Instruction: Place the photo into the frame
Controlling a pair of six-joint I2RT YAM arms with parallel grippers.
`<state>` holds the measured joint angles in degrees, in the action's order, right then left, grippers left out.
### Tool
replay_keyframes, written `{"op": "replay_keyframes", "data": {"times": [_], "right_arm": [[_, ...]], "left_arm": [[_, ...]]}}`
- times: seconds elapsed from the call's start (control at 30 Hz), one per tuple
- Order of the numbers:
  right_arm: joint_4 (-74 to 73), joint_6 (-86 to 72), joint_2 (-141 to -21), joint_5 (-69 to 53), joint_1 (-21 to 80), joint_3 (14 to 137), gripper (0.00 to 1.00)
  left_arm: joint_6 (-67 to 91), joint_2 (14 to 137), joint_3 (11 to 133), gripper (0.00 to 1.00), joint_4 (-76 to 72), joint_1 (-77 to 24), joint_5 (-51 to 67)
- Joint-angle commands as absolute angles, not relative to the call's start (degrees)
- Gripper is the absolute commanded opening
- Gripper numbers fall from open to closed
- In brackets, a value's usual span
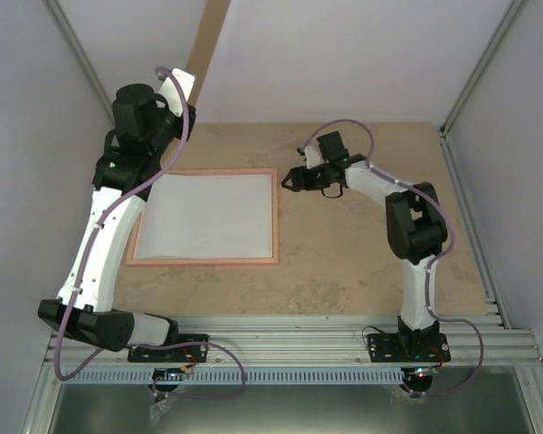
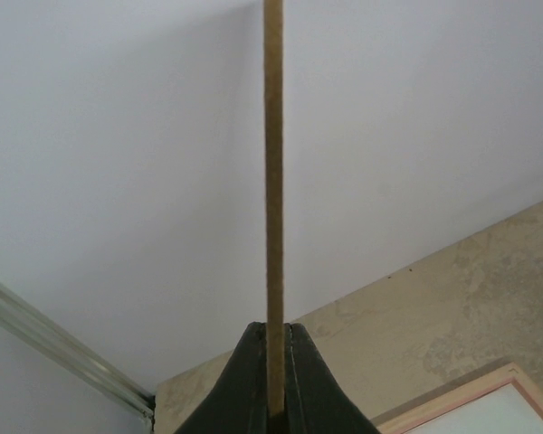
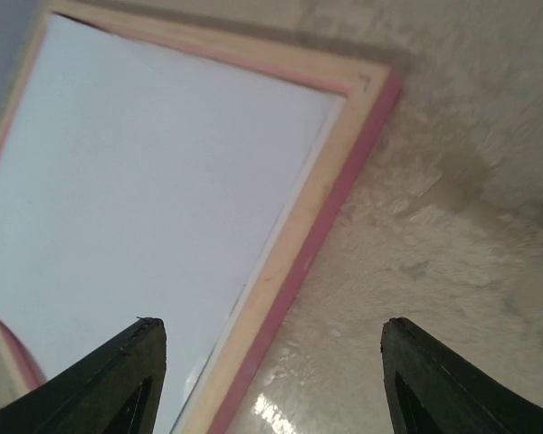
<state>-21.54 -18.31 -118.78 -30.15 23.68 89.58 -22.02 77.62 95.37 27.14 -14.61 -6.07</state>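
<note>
Your left claw (image 2: pixel 273 339) is clamped shut on the brown board (image 2: pixel 272 163), which stands edge-on above it. The photo (image 1: pixel 208 217) lies white back up inside the frame (image 1: pixel 276 212), just left of your right claw (image 3: pixel 271 325), which is open and empty.

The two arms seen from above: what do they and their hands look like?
Both the left arm and the right arm have white tubular links joined by chunky black joints. A pale purple cable loops along each. The left hand and the right hand each end in two black wedge-shaped fingers.
</note>
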Motion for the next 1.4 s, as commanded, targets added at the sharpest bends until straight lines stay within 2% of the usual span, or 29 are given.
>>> {"op": "replay_keyframes", "data": {"times": [0.0,0.47,0.6,0.73,1.13,1.37], "right_arm": [[-23.0,-20.9,-125.0,-27.7,25.7,94.4,0.66],[-21.9,-24.8,-134.9,-26.6,27.9,100.5,0.60],[-24.2,-25.4,-136.5,-21.5,29.2,102.6,0.58],[-24.9,-25.8,-136.8,-19.0,29.8,102.6,0.51],[-27.7,-24.2,-134.0,-14.4,27.1,100.1,0.20],[-29.6,-20.5,-129.4,-14.5,21.8,94.7,0.17]], "left_arm": [[-20.5,75.1,95.7,0.00,21.7,-13.9,-5.1],[-19.6,74.9,93.4,0.00,21.6,-13.0,-4.2],[-19.6,75.2,93.4,0.00,21.5,-12.9,-4.2],[-19.5,75.6,93.7,0.00,21.5,-12.9,-4.1],[-19.6,76.1,94.1,0.00,21.4,-12.9,-3.9],[-19.5,76.4,94.3,0.00,21.4,-12.9,-3.5]]}}
